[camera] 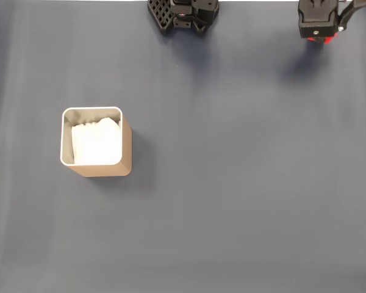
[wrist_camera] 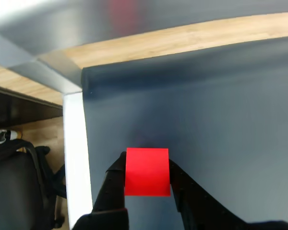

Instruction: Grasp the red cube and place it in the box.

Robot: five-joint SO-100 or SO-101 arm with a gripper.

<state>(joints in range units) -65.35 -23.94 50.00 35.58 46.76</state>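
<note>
The grasp is done, as far as the pictures show. In the wrist view the red cube (wrist_camera: 147,171) sits between the two black fingers (wrist_camera: 114,184), one pressing on its left face and one on its right face, so the fingers are clamped on the cube. A soft shadow lies on the dark blue cloth of the table (wrist_camera: 221,120) just above the cube in this view, and I judge from this that the cube is lifted a little, but I cannot say it for sure.

What is left is the carrying and the release. The box (camera: 96,143) stands on the left part of the table in the fixed view, open at the top, with white lining inside and nothing red in it. It is well apart from the gripper (camera: 322,38), which is at the top right edge of that view, where only a small piece of red shows under the black body of the arm. So the arm must cross most of the table towards the left and lower side of the fixed view before it can open.

About the pose: the arm base (camera: 183,13) is at the top middle of the fixed view, and the arm reaches to the right of it. The wrist camera looks past the cube to the corner of the table and a wooden edge (wrist_camera: 182,40) behind the cloth.
</note>
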